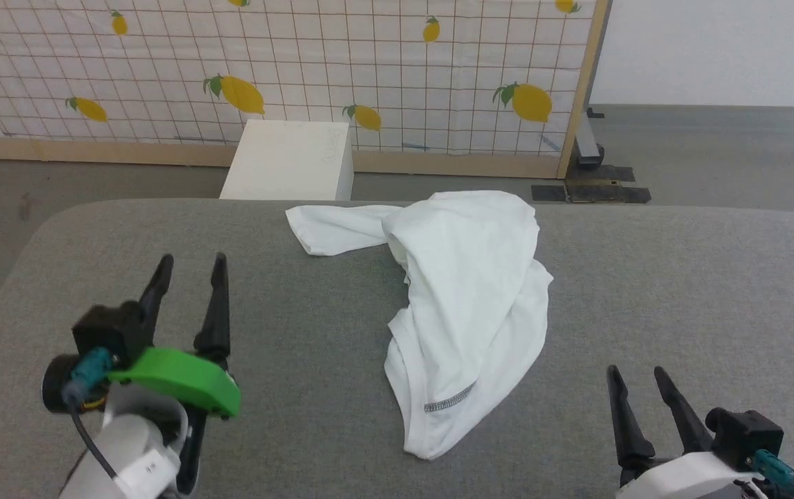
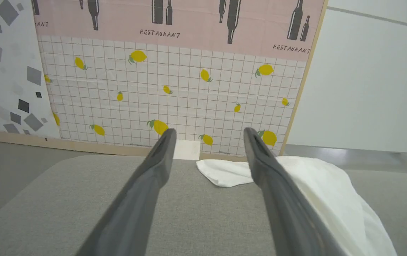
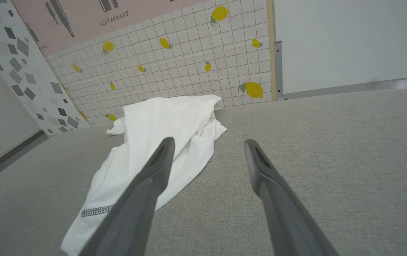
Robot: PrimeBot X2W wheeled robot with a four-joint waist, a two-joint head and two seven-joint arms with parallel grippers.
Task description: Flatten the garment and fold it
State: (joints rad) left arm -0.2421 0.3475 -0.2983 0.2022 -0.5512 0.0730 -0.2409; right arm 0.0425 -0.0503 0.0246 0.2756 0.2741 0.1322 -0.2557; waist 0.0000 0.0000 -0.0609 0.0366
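Lying crumpled mid-frame in the head view, the garment [image 1: 466,291] rests on the grey surface [image 1: 299,333]; left claw [image 1: 193,258] and right claw [image 1: 636,371], lower corners, both gape empty. Left wrist view: limp, light cloth at right. Right wrist view: speckled hem [image 3: 98,211] lower left, likely pinch point

The shirt [image 1: 469,291] lies on the table [image 1: 313,430], a little right of the middle, running from the far edge down toward the near side. Its sleeve [image 1: 334,229] reaches out to the left at the far end. The left gripper [image 1: 193,258] is over the near left part of the table, well apart from the shirt. The right gripper [image 1: 636,372] is at the near right, just right of the shirt's near end and not touching it. Behind the table's far edge a box [image 1: 289,163] stands on the floor [image 1: 715,159], just behind the sleeve's tip. A screen [image 1: 341,76] stands behind the box.
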